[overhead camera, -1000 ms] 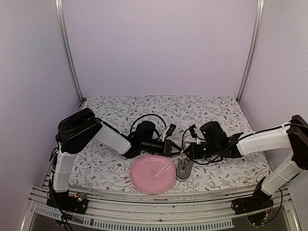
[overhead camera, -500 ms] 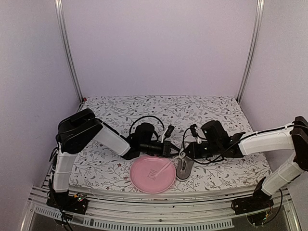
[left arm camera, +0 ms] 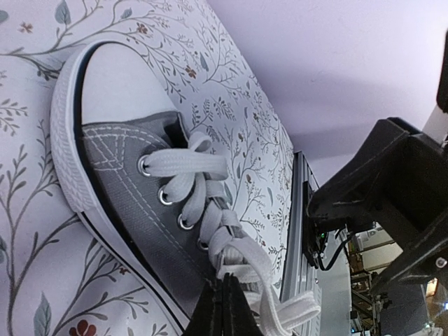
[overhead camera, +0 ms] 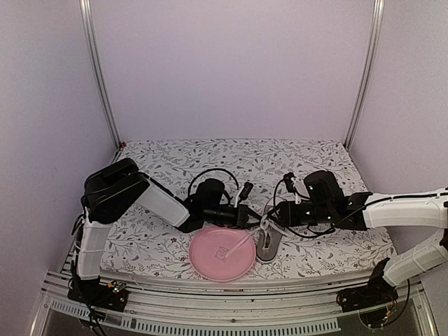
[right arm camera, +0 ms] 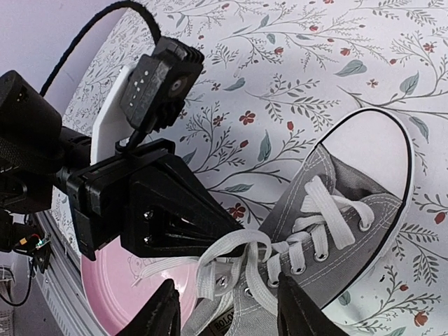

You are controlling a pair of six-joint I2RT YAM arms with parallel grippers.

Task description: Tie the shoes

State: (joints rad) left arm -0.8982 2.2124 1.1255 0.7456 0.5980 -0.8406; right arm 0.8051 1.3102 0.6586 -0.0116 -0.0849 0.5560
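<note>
The small grey shoe (overhead camera: 268, 242) with white toe cap lies on the floral cloth, right beside the pink plate (overhead camera: 203, 260). In the left wrist view the shoe (left arm camera: 133, 182) shows its white laces (left arm camera: 210, 203), and my left gripper (left arm camera: 227, 302) is shut on a lace loop near the tongue. From the right wrist the shoe (right arm camera: 350, 238) sits below my right gripper (right arm camera: 231, 315), which is open, its fingers (right arm camera: 162, 315) standing either side of the loose loops (right arm camera: 238, 255) without touching them. The left gripper (right arm camera: 234, 227) reaches the loop from the left. One lace end (overhead camera: 239, 244) trails onto the plate.
The pink plate (right arm camera: 119, 297) lies close to the table's near edge, by the metal rail (overhead camera: 231, 308). Black cables (overhead camera: 210, 173) loop behind the left wrist. Lilac walls and two upright metal posts (overhead camera: 98, 77) enclose the floral cloth (overhead camera: 231, 157).
My right gripper has opened, let go of the lace, and risen above the shoe. The left gripper stays shut in place.
</note>
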